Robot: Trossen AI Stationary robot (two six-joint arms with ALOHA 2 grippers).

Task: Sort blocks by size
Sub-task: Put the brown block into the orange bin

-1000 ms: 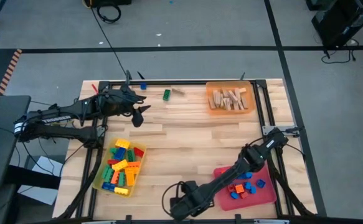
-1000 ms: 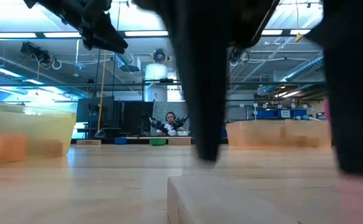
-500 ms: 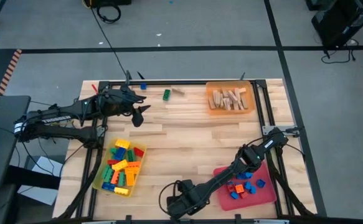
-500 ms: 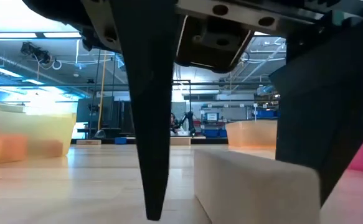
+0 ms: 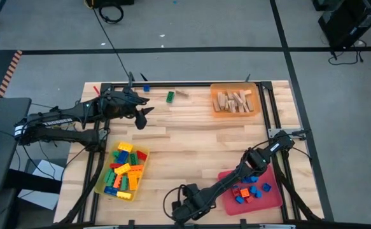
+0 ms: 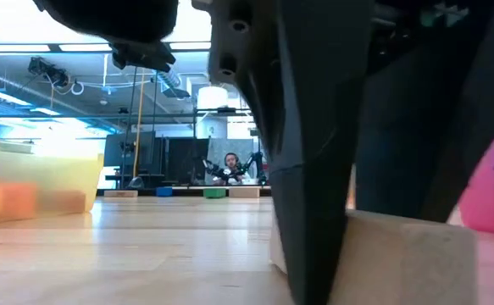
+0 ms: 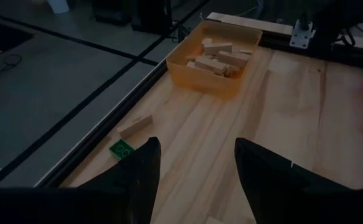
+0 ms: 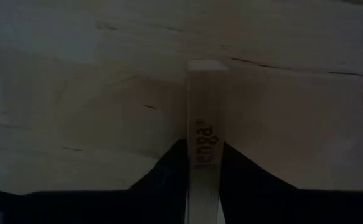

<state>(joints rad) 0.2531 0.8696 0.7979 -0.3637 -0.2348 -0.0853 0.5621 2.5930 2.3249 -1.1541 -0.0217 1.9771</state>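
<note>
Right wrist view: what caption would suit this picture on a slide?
The right gripper shut on a tan wooden block lying on the wooden table.

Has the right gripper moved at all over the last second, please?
Yes. The right gripper has slid slightly farther from the red tray along the table's near edge, and is now shut on the wooden block.

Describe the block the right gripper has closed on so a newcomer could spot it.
Start at the red tray near the table's front edge. Beside it the right gripper is shut on a wooden block lying on the table; it is plain tan, unlike the tray's coloured bricks.
</note>
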